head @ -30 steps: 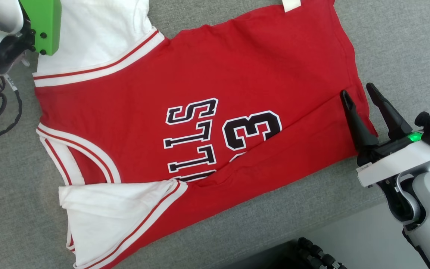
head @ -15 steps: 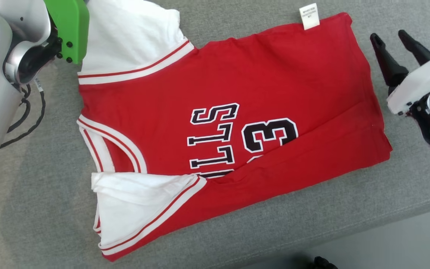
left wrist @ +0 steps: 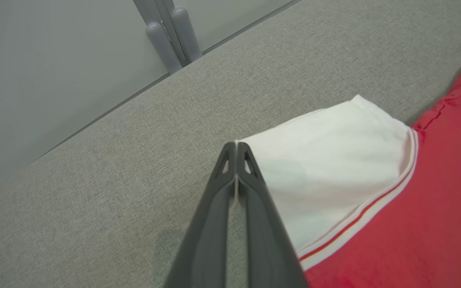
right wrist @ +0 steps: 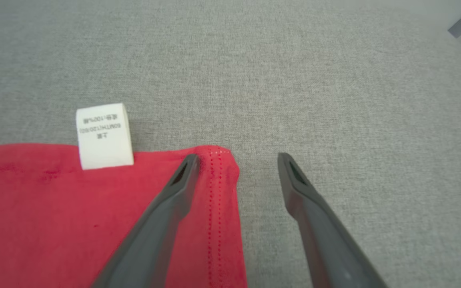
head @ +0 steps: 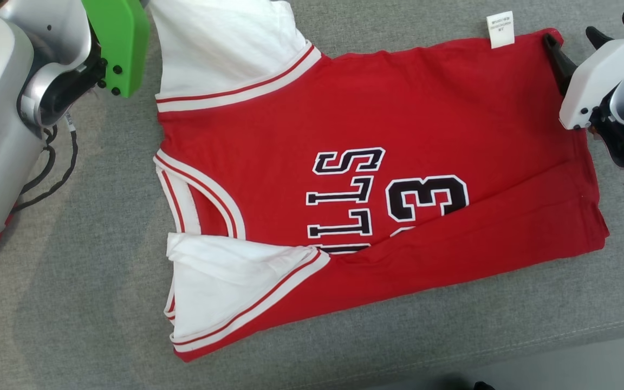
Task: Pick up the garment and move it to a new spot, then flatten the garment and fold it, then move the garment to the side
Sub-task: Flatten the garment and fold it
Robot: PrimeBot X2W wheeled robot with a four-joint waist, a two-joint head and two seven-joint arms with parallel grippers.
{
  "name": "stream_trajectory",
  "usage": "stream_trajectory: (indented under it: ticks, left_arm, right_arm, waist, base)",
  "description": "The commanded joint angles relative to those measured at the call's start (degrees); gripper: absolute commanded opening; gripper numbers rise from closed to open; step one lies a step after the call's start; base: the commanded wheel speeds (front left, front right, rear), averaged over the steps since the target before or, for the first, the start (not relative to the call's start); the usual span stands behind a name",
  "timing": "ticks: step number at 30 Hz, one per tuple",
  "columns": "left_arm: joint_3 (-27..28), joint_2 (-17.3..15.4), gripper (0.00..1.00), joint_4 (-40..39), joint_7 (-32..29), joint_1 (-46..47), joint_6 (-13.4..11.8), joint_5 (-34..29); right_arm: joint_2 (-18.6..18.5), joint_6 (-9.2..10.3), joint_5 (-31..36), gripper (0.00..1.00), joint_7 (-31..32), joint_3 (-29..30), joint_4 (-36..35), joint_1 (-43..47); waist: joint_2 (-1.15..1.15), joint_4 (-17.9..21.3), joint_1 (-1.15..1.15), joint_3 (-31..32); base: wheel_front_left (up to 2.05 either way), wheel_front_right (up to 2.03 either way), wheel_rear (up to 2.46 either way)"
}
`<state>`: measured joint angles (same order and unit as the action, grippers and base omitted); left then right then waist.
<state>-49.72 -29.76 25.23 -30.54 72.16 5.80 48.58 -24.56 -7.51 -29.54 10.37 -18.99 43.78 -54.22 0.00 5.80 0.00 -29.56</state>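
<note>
The garment is a red jersey with white sleeves and black lettering, lying flat on a grey cushioned surface. Its near side is folded over the print. My left gripper is shut on the corner of the far white sleeve, with a sliver of white cloth between the fingers. That arm's green-capped wrist sits at the head view's upper left. My right gripper is open and straddles the garment's far hem corner. One finger lies over red cloth, the other over bare grey surface.
A white care label sticks out of the far edge beside my right gripper. The surface's front edge runs along the bottom right, with pale floor beyond. A black cable hangs by my left arm. A grey post stands past the far edge.
The head camera has shifted, sliding the jersey rightward in view. My open right gripper has moved along the hem from its near part to the far corner. The left gripper stays shut.
</note>
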Motion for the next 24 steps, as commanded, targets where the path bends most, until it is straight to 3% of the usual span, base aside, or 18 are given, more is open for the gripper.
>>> stream_trajectory:
  ticks: [1, 2, 5, 7, 8, 9, 10, 12, 13, 24]
  left_arm:
    - [0.1, -0.5, 0.0, -0.3, 0.0, -0.7, -0.3, -0.5]
    - [0.1, -0.6, 0.0, -0.4, 0.0, -0.7, -0.4, -0.5]
    - [0.0, -0.8, 0.0, -0.9, -0.1, -0.8, -0.5, -0.4]
    - [0.0, -0.8, 0.0, -1.0, -0.1, -0.9, -0.6, -0.3]
    - [-0.1, -0.8, 0.0, -1.1, -0.1, -1.0, -0.7, -0.3]
    - [-0.1, -0.9, 0.0, -1.1, 0.0, -1.0, -0.6, -0.2]
    - [-0.1, -0.9, 0.0, -1.1, 0.0, -1.1, -0.7, -0.2]
    - [-0.2, -1.0, 0.0, -1.0, 0.3, -1.1, -0.7, -0.3]
    - [-0.2, -1.0, 0.0, -1.0, 0.4, -1.2, -0.7, -0.3]
    - [1.0, -1.1, 0.0, -0.5, 5.4, -1.6, -0.9, -0.7]
  right_arm:
    - [0.2, 0.04, 0.5, 1.0, -0.4, -0.2, 1.0, -1.0]
    - [0.1, 0.04, 0.8, 1.0, -0.3, -0.4, 1.8, -1.4]
    - [0.4, 0.05, 1.1, 0.81, 0.0, -0.9, 3.9, -2.4]
    - [0.7, 0.05, 1.3, 0.77, 0.1, -1.6, 4.8, -2.9]
    - [0.9, 0.05, 1.1, 0.59, -0.1, -2.2, 4.8, -3.1]
    - [0.8, 0.05, 1.3, 0.59, -0.3, -2.7, 4.9, -3.3]
    - [0.6, 0.05, 1.4, 0.39, -0.3, -3.2, 5.1, -3.6]
    - [0.6, 0.07, 0.9, 0.21, -0.2, -3.8, 5.2, -3.9]
    - [0.6, 0.07, 0.8, 0.0, 0.0, -4.3, 5.2, -4.1]
    - [-1.5, 0.07, -2.3, 0.0, -1.8, -6.0, 4.4, -5.3]
  waist:
    - [0.0, -0.3, 0.0, -0.4]
    - [0.0, -0.4, 0.0, -0.5]
    - [0.0, -0.6, 0.0, -0.8]
    - [0.0, -0.6, 0.0, -0.8]
    - [0.0, -0.6, 0.0, -0.8]
    - [0.0, -0.6, 0.0, -0.8]
    - [0.0, -0.6, 0.0, -0.8]
    - [0.0, -0.6, 0.0, -0.6]
    - [0.0, -0.6, 0.0, -0.6]
    - [0.0, -1.4, 0.0, 1.5]
  base:
    - [0.0, 0.0, 0.0]
    - [0.0, 0.0, 0.0]
    - [0.0, 0.0, 0.0]
    - [0.0, 0.0, 0.0]
    - [0.0, 0.0, 0.0]
    - [0.0, 0.0, 0.0]
    - [0.0, 0.0, 0.0]
    - [0.0, 0.0, 0.0]
    - [0.0, 0.0, 0.0]
    - [0.0, 0.0, 0.0]
